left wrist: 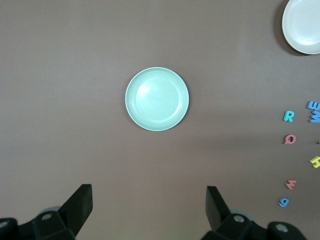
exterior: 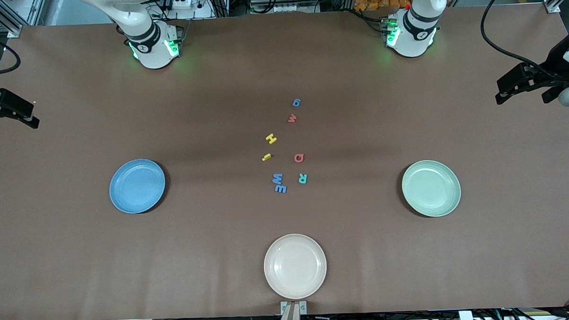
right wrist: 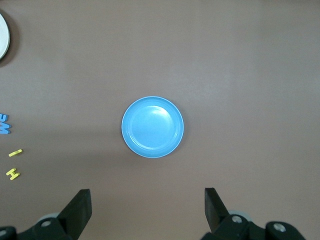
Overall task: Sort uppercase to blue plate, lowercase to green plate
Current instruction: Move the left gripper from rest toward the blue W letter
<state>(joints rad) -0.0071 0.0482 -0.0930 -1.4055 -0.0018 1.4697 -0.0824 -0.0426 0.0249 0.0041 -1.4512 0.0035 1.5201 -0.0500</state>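
Observation:
Eight foam letters lie mid-table. From farthest to nearest the front camera they are blue g (exterior: 296, 102), red w (exterior: 291, 118), yellow H (exterior: 271, 138), yellow i (exterior: 266, 157), red Q (exterior: 299, 157), teal R (exterior: 302, 179), blue M (exterior: 278, 178) and the blue three-pronged shape (exterior: 280, 189). The blue plate (exterior: 137, 186) lies empty toward the right arm's end, also in the right wrist view (right wrist: 152, 127). The green plate (exterior: 431, 188) lies empty toward the left arm's end, also in the left wrist view (left wrist: 157, 99). My left gripper (left wrist: 149, 210) and right gripper (right wrist: 147, 210) hang high, open and empty.
A cream plate (exterior: 295, 266) lies empty near the table's front edge, nearer to the front camera than the letters. The arm bases stand at the table's back edge. Bare brown table lies between the letters and each plate.

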